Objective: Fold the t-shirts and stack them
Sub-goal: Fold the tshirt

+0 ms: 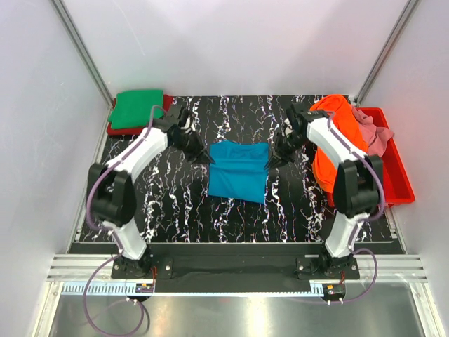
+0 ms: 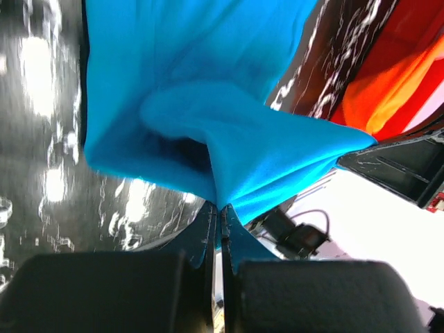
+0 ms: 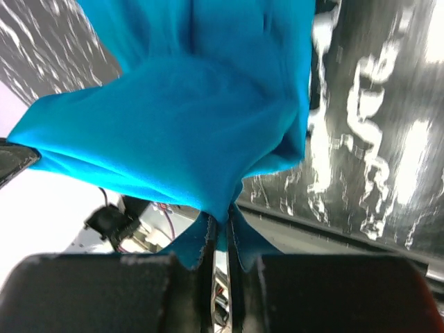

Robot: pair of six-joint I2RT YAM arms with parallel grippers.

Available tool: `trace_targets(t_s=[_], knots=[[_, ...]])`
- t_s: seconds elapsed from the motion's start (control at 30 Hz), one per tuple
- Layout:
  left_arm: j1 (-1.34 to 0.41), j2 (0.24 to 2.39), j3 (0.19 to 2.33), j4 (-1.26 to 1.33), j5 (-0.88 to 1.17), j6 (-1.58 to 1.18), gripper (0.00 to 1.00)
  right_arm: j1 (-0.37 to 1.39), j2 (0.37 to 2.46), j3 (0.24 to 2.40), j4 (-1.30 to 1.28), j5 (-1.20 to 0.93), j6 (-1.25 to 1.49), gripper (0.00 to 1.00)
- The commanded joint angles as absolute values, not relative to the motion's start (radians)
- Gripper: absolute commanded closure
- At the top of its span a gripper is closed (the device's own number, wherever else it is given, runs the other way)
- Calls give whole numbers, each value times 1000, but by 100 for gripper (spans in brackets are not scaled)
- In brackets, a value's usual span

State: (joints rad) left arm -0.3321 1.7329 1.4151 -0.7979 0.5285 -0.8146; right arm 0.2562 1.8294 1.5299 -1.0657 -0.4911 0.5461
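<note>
Teal t-shirt [image 1: 238, 172] cloth is pinched between the closed fingers of the left gripper [image 2: 220, 220] and the right gripper [image 3: 226, 227], 1 far corner each. Its body lies mid marbled table [image 1: 168, 203]. Light, limp cloth; corners likely hold best.

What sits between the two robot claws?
The teal blue t-shirt, pinched by the left gripper and right gripper; the top view shows it.

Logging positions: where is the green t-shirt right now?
Top view: the green t-shirt lies folded at the table's far left corner, atop a red t-shirt.
</note>
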Motion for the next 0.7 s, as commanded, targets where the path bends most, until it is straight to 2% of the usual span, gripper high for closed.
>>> trace_targets(t_s=[0.0,0.07,0.1,0.13,0.17,0.2,0.23,0.27,0.33,0.4,0.5,0.67], knots=[[-281,1848,1598,-827,571,-776,100,201,1939,1673,-1117,-439,496,100],[-261,1980,1739,-831,587,-775,98,184,2064,1819,-1137,-439,498,100],[-253,2038,1791,-839,592,-776,94,175,2109,1879,-1149,-430,506,95],[-247,2087,1845,-839,624,-784,76,175,2197,1998,-1155,-434,512,56],[-233,2196,1905,-838,636,-784,62,175,2239,2061,-1163,-439,515,34],[-224,2250,2034,-865,647,-781,51,173,2328,2125,-1184,-425,529,1],[-218,2296,2098,-877,663,-781,9,173,2374,2286,-1230,-402,531,0],[-209,2377,2153,-877,669,-773,1,173,2417,2375,-1338,-381,523,0],[-201,2431,2278,-882,667,-755,1,176,2464,2498,-1385,-393,523,0],[-187,2425,2283,-882,644,-717,1,176,2430,2478,-1378,-364,515,0],[-184,2314,2158,-841,526,-613,1,176,2323,2346,-1342,-324,467,0],[-198,2120,1828,-666,388,-467,1,175,2080,1912,-1177,-348,440,0]])
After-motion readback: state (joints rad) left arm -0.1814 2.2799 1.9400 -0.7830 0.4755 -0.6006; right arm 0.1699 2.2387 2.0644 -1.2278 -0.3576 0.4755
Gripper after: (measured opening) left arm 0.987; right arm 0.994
